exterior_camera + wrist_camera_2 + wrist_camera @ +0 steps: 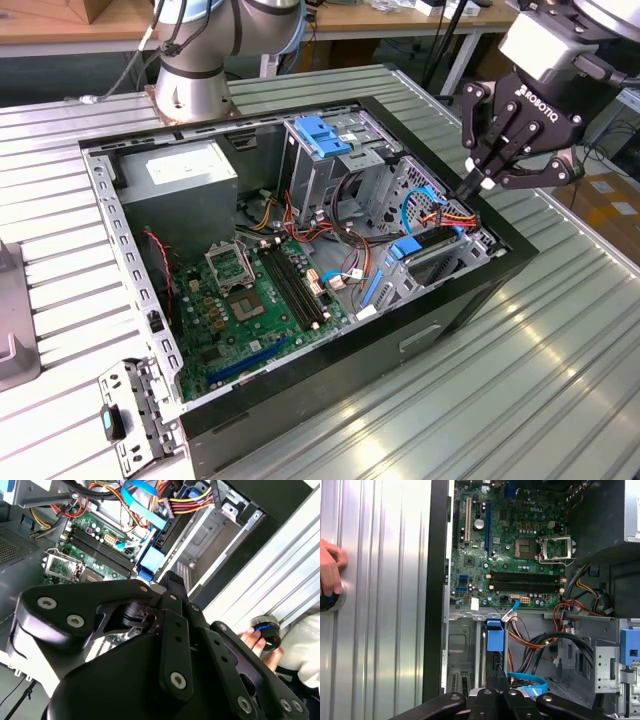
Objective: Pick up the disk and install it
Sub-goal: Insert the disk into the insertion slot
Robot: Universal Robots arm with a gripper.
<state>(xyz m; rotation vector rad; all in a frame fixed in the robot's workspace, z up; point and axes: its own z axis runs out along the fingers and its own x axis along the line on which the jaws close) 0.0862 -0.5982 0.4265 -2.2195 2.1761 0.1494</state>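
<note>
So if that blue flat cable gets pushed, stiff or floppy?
Probably floppy: the blue flat cable bends in a loose arc. Likely light, being a thin ribbon. It might snag, since the coloured wires lie close by.

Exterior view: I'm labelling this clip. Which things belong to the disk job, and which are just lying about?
Job: disk, gripper, computer case.
Lying about: metal bracket on the table, grey power box, circuit board.
</note>
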